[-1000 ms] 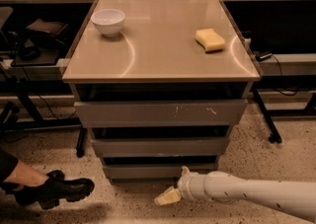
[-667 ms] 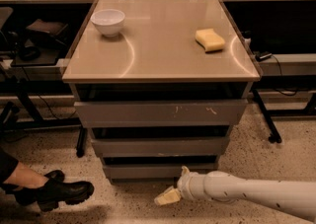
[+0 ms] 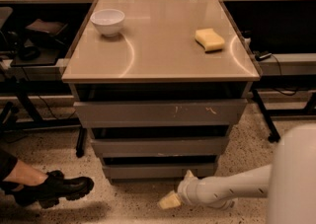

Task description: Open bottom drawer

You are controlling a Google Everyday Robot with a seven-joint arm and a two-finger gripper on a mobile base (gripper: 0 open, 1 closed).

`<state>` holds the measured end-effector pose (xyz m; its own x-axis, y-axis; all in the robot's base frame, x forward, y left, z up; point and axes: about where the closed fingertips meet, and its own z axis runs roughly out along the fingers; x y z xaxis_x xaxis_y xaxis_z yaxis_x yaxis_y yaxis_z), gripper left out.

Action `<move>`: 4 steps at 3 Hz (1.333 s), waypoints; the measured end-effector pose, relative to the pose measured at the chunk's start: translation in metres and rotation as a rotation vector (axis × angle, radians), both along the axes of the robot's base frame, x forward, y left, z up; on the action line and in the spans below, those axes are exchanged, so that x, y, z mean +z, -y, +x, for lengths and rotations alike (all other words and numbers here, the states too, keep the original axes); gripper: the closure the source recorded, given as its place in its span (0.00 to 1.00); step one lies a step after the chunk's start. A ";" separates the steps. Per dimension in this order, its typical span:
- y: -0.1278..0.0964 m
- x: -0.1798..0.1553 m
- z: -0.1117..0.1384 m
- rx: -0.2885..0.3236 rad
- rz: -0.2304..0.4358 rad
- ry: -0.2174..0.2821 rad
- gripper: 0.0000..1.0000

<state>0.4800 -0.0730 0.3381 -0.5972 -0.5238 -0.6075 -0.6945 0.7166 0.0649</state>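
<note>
The bottom drawer is the narrowest of three grey handleless fronts under the tan table top, close to the floor. Its plain front sits about in line with the fronts above, with a dark gap over it. My gripper is low by the floor, just in front of and below the drawer's right half. It is open and empty: one pale tip points left and down, the other points up near the drawer's lower edge. My white arm comes in from the right.
The widest drawer front with pale scratches and the mid-width one lie above. A white bowl and a yellow sponge sit on the top. A person's black shoe rests on the floor at left. Dark desks flank the table.
The gripper has stayed in nearly the same spot below the bottom drawer. A large white part of my arm has come into view at the right edge.
</note>
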 end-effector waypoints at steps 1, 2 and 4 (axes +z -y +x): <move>0.022 -0.023 -0.025 -0.030 -0.084 -0.051 0.00; 0.022 -0.023 -0.025 -0.030 -0.084 -0.051 0.00; 0.023 -0.029 0.007 -0.079 -0.188 0.003 0.00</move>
<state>0.4871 -0.0963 0.3087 -0.6393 -0.5798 -0.5050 -0.6356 0.7681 -0.0772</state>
